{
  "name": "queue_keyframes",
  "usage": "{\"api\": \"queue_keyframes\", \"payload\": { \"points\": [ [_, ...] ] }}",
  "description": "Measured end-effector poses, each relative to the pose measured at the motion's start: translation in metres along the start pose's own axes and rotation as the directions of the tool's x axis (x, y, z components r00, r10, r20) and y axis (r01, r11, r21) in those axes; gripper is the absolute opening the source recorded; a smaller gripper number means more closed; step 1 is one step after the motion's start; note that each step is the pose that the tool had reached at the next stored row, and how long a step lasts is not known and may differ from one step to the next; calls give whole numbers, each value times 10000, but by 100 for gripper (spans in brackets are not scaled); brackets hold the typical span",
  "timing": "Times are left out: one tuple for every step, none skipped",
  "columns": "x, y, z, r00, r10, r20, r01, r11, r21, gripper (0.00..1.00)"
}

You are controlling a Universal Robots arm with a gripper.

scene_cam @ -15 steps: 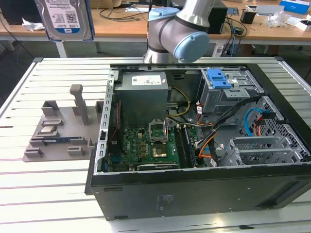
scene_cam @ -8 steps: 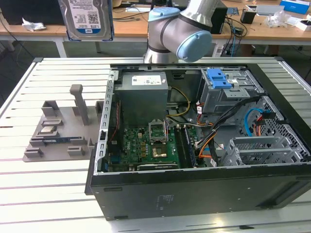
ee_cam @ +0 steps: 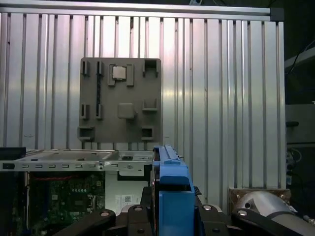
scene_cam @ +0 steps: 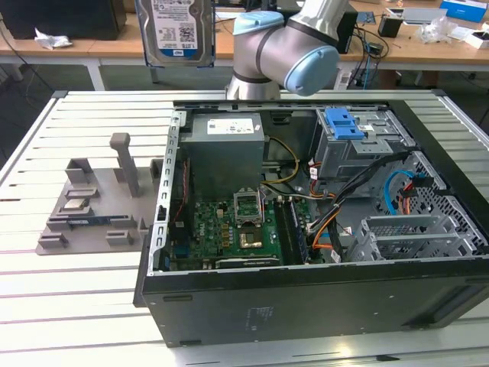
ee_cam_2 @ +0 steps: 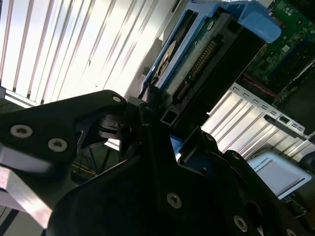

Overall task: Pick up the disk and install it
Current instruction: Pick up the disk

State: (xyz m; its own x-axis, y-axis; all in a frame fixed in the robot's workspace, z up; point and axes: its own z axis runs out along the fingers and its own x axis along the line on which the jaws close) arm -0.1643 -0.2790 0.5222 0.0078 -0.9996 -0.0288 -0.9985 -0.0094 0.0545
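Exterior view's left: grey fixture plate is lying on the worktop. Right of it and up in the air, we're holding the disk, label facing the camera, well apart from the open case. In the second wrist view the end effector is clamping the disk by its blue-framed edge, so it's closed on it. Further right sit the power-supply box, then the drive cage with a blue clip. Risks we're judging: the edge grip letting the disk pivot or slip, a tilted disk jamming at the cage, loose cables snagging.
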Motion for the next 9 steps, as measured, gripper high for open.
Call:
{"api": "queue_keyframes", "payload": {
  "points": [
    [1, -38, 3, 10000, 0, 1, 0, 10000, -3, 37],
    [1, -82, 7, 10000, -2, 0, 2, 10000, -9, 37],
    [2, -140, 11, 10000, 0, 0, 0, 10000, -17, 37],
    [3, -213, 16, 10000, -2, -1, 2, 10000, -24, 37],
    [4, -266, 21, 10000, -1, 0, 1, 10000, -29, 37],
    [4, -302, 24, 10000, 1, 0, -1, 10000, -32, 37],
    [5, -361, 28, 10000, -2, 0, 2, 10000, -36, 37],
    [5, -414, 32, 10000, 1, 0, -1, 10000, -42, 37],
    [5, -454, 35, 10000, 1, 1, -1, 10000, -45, 37]
  ]
}}
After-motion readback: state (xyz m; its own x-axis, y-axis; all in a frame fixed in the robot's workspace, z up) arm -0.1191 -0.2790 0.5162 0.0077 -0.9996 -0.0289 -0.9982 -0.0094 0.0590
